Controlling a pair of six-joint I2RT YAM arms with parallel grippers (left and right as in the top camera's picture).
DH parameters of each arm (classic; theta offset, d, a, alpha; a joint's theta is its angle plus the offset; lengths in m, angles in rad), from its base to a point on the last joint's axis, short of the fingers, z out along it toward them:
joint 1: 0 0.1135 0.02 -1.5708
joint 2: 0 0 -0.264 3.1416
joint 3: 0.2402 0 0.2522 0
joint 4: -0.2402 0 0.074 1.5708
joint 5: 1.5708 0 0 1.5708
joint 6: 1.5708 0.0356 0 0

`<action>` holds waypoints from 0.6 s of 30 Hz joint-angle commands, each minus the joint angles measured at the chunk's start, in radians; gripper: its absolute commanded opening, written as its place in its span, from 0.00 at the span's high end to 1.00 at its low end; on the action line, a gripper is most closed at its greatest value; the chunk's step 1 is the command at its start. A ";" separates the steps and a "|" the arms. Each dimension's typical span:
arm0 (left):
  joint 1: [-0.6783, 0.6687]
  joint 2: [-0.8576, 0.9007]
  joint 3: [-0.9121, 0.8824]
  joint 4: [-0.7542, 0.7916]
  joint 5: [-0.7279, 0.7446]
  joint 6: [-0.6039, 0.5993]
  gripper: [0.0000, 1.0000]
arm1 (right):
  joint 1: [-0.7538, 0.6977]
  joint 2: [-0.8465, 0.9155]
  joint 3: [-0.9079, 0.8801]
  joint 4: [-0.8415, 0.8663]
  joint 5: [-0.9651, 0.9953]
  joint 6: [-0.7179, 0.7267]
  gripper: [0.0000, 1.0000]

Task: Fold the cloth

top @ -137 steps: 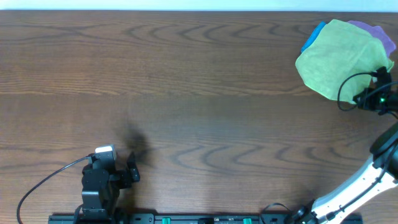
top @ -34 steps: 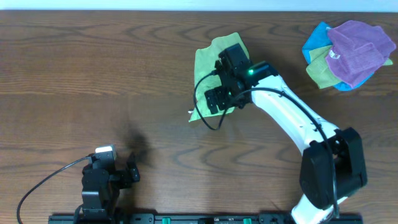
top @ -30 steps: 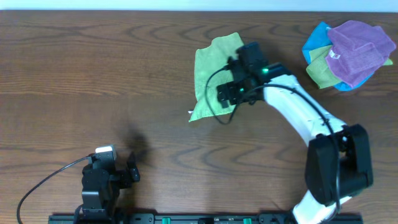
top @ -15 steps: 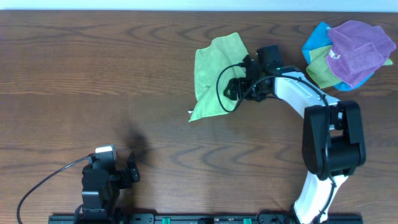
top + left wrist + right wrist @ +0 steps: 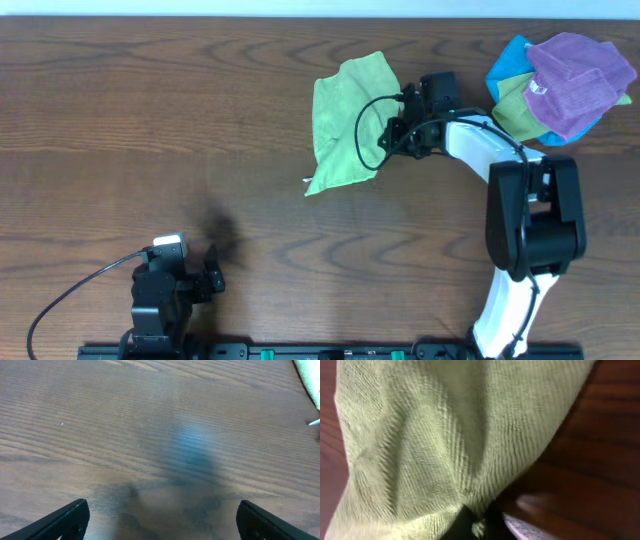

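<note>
A light green cloth (image 5: 345,120) lies rumpled on the wooden table, in the middle toward the back. My right gripper (image 5: 390,133) is at its right edge. In the right wrist view the cloth (image 5: 445,435) fills the frame, and the gripper (image 5: 479,527) is shut on a pinch of its edge. My left gripper (image 5: 207,275) rests near the front left, far from the cloth. In the left wrist view it is open (image 5: 162,532) over bare wood, and a corner of the cloth (image 5: 309,375) shows at the top right.
A pile of purple, blue and green cloths (image 5: 560,85) sits at the back right corner. The right arm's cable (image 5: 365,130) loops over the green cloth. The table's front edge carries the arm bases (image 5: 300,352).
My right gripper took the green cloth off the pile and carried it to the table's middle. In the last second it has drawn back rightward to the cloth's right edge.
</note>
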 commanded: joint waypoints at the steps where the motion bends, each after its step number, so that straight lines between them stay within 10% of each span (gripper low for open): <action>1: -0.003 -0.006 -0.013 -0.018 0.000 0.014 0.05 | 0.015 0.010 0.001 -0.018 -0.003 0.022 0.99; 18: -0.003 -0.006 -0.013 -0.018 0.000 0.014 0.05 | 0.172 -0.206 0.395 -0.679 0.234 0.021 0.87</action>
